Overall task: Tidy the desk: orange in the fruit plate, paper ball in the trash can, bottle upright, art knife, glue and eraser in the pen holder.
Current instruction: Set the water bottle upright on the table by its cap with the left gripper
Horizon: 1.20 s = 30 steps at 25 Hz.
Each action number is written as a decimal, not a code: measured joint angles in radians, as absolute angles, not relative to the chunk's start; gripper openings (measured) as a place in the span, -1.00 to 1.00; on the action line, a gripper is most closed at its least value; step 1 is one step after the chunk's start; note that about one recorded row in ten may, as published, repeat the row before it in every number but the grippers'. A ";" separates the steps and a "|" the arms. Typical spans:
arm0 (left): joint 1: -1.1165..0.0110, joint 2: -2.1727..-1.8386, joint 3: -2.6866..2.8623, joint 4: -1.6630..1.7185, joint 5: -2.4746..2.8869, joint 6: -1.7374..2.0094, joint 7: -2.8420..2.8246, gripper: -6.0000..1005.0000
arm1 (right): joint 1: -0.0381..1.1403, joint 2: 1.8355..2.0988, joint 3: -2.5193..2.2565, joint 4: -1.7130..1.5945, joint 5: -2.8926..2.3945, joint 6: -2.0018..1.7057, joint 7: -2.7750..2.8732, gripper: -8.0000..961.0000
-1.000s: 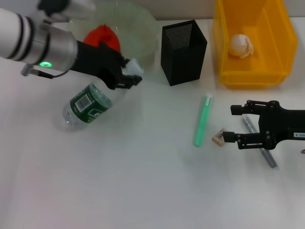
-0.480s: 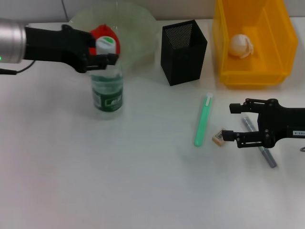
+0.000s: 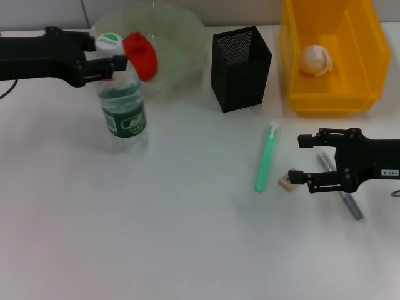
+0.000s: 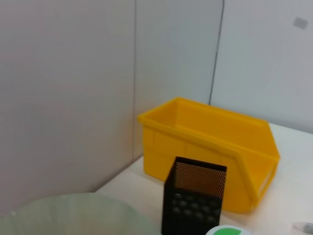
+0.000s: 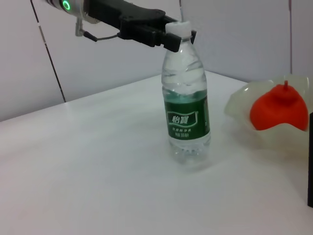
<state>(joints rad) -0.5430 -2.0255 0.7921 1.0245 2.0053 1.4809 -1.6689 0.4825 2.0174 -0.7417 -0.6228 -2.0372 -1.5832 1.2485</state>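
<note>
Bottle (image 3: 122, 103) upright at far left, we see left gripper (image 3: 106, 59) clamped on its cap, right gripper (image 3: 302, 159) wide beside eraser (image 3: 287, 180).

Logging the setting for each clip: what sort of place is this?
Probably an indoor lab mock-up of a desk: a plain white table against bare panelled walls, set with a black mesh pen holder, a yellow trash can and a fruit plate.
</note>
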 joint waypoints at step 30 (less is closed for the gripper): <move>-0.538 -2.045 0.665 0.847 1.950 1.326 -1.479 -0.11 | 0.491 2.018 -0.742 -0.623 -2.039 -1.579 1.244 0.72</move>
